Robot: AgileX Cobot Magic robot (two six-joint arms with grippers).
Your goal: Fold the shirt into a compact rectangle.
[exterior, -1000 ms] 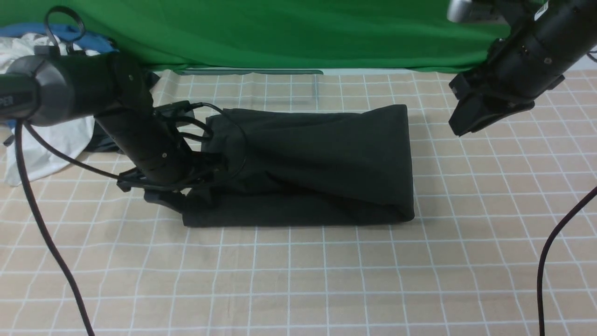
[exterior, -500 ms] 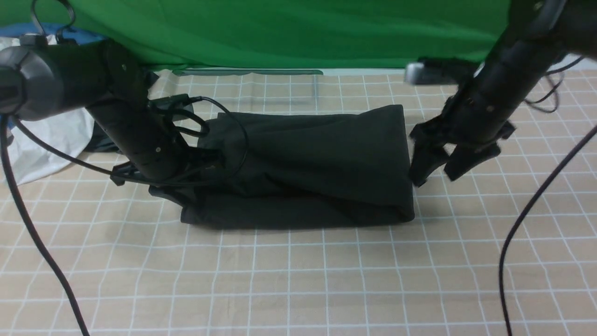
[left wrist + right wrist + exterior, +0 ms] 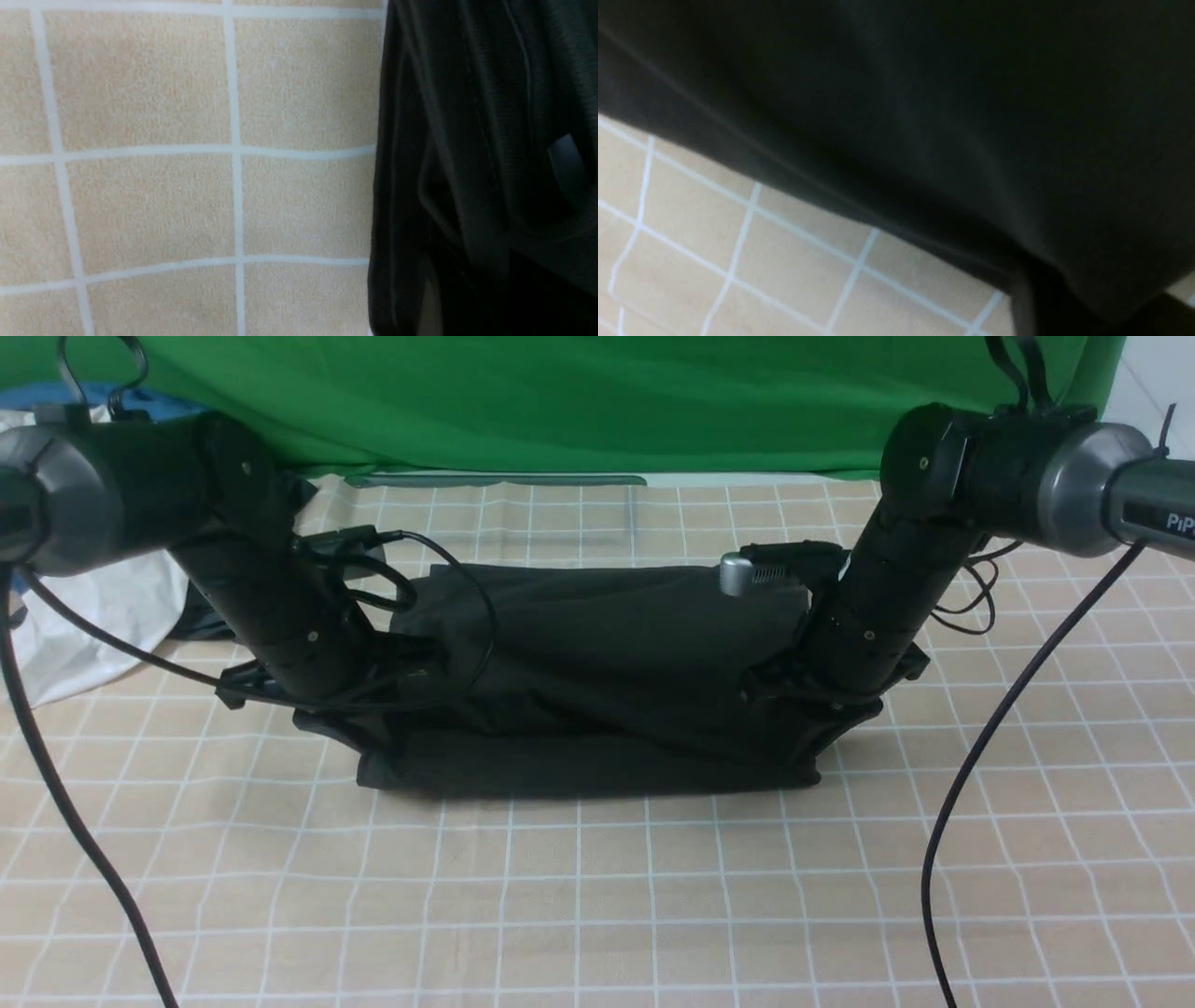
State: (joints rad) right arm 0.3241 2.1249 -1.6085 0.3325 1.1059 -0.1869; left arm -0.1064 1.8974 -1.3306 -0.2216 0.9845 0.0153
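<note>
The large black cotton shirt [image 3: 597, 681], folded into a long band, lies on the beige cloth with a white grid [image 3: 597, 896] — just in front of the green backdrop [image 3: 560, 401]. The left gripper [image 3: 359, 733] is clamped on the band's end nearer the white garment [image 3: 84, 625]. The right gripper [image 3: 812, 733] is closing on the opposite end — cloth bunches around its jaws.
</note>
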